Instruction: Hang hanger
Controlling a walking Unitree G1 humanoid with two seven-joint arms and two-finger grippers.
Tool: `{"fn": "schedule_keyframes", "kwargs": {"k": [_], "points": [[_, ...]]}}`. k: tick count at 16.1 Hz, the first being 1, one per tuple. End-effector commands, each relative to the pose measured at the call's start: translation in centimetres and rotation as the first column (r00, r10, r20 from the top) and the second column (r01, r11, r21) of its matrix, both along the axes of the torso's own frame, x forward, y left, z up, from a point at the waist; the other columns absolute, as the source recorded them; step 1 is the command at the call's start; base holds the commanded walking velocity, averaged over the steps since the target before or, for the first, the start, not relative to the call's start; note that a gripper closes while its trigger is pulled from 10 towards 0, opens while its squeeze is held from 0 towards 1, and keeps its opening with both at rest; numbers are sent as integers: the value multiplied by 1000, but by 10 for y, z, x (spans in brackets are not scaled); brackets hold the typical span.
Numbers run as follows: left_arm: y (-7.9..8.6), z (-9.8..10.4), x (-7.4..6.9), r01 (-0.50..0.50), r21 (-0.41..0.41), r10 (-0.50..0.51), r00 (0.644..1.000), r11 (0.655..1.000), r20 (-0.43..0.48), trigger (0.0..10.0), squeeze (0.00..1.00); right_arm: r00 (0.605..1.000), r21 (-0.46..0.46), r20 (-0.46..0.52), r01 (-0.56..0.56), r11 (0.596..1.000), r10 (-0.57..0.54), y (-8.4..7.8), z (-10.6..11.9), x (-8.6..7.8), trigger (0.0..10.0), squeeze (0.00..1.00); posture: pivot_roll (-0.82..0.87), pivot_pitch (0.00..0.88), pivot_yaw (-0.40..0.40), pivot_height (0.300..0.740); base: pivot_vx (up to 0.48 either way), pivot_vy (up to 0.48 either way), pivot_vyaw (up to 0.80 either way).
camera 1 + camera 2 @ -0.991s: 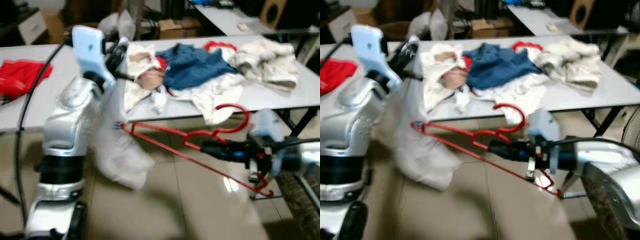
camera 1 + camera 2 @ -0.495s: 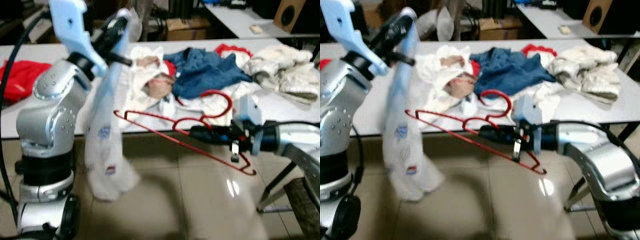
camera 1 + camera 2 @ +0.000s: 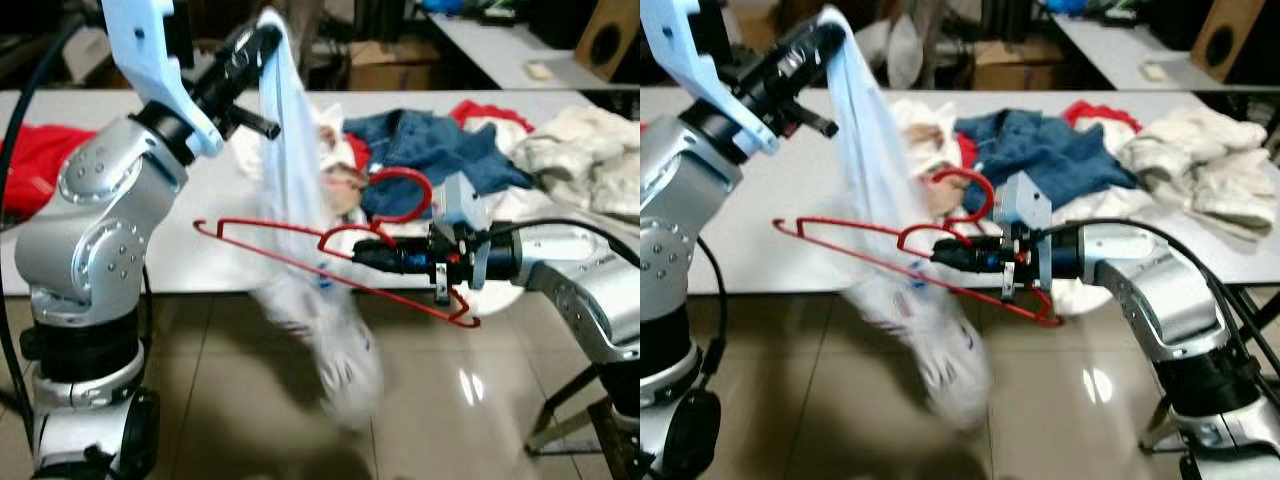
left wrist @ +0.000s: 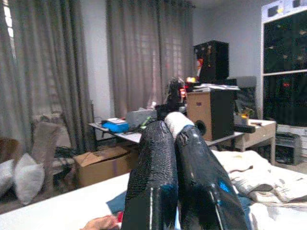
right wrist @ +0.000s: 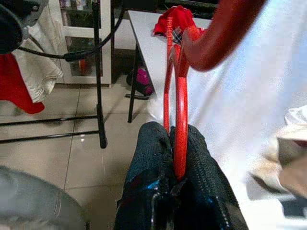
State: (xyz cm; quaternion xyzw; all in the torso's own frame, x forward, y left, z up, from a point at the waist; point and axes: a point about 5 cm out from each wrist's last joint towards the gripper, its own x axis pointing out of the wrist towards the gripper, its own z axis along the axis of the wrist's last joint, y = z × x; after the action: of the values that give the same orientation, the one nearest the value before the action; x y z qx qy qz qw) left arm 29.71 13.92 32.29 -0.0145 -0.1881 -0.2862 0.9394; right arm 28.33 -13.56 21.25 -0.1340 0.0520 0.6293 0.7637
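Observation:
My left gripper [image 3: 262,40] is raised high at the left and is shut on the top of a white garment [image 3: 292,200], which hangs down blurred toward the floor. In the left wrist view its fingers [image 4: 158,182] press together on white cloth. My right gripper [image 3: 365,251] reaches in from the right and is shut on the red hanger [image 3: 265,238] just below its hook [image 3: 400,180]. The hanger lies about level, its long bar crossing the hanging garment. The right wrist view has the red hanger [image 5: 178,110] pinched between the black fingers [image 5: 148,158], with white cloth behind.
A long white table [image 3: 120,220] behind holds a pile with a blue garment [image 3: 430,145], white clothes [image 3: 580,160] and a red cloth [image 3: 30,165] at the far left. Tiled floor [image 3: 230,400] lies below. Boxes and another table stand further back.
The left gripper has swung the white garment to the right, so it now hangs across the hanger. The right gripper has brought the hanger left and slightly up. The camera has shifted.

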Motion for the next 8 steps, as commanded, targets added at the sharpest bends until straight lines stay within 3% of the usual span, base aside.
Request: {"fn": "schedule_keyframes", "kwargs": {"k": [1,5,8], "points": [[-6,5,-4,29,6,-29,999,1000,16,10000,0,1000,-22,17,4,1000,-4,-1,1,4,10000,0,-64,0,33,740,349,0,0],[-4,11,-6,52,-7,-52,998,999,22,10000,0,998,-57,58,14,998,-10,0,4,18,10000,0,-65,0,35,740,347,0,0],[-7,14,-8,71,-3,-71,997,997,28,10000,0,991,-88,115,77,993,-67,-3,8,38,10000,0,-64,0,30,740,340,0,0]]}}
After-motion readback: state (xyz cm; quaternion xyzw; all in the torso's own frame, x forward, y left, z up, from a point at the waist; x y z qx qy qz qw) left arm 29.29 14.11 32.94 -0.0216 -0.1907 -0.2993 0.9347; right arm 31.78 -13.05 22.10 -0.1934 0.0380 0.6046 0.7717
